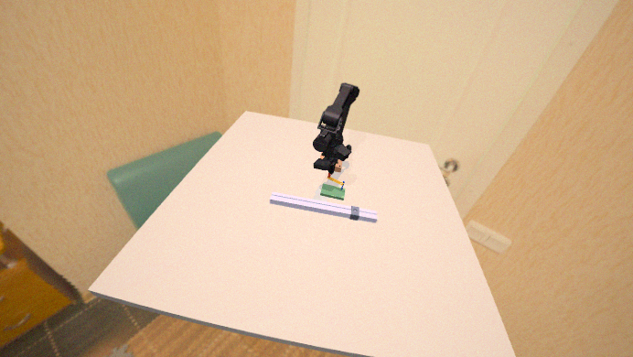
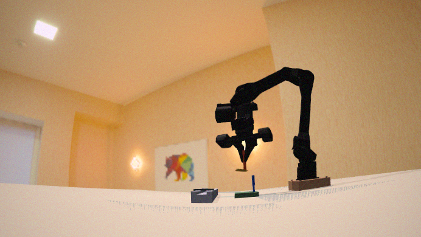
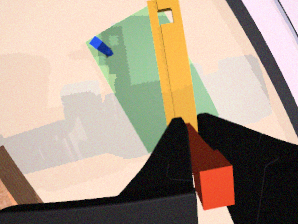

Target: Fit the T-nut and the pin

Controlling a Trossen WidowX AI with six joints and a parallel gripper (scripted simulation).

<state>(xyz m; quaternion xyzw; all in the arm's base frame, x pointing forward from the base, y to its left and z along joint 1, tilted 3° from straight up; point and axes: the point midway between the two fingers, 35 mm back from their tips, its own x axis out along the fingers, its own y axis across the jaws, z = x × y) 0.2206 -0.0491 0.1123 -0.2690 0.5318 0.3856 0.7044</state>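
Exterior: blue pin (image 1: 343, 185) (image 2: 253, 183) (image 3: 101, 46) stands upright in tray (image 1: 332, 191) (image 2: 246, 194) (image 3: 137, 65)

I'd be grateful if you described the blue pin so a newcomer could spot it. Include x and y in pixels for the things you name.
On the pale table (image 1: 284, 275) (image 2: 91, 206), find the green tray (image 1: 330, 192) (image 2: 243, 195) (image 3: 137, 95) beside the long rail (image 1: 311, 205). The pin (image 1: 343, 185) (image 2: 253, 183) (image 3: 101, 46) stands upright near the tray's edge, the only blue piece, unlike the orange handle (image 2: 244, 161) (image 3: 217, 187) gripped above.

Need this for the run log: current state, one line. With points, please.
gripper (image 1: 330, 172) (image 2: 243, 161) (image 3: 189, 125): shut on orange handle (image 2: 244, 161) (image 3: 217, 187) | brass T-nut (image 1: 336, 180) (image 2: 241, 170) (image 3: 177, 70): raised above green tray (image 1: 332, 192) (image 2: 243, 195) (image 3: 137, 107) | blue pin (image 1: 343, 185) (image 2: 253, 183) (image 3: 101, 46): upright in tray
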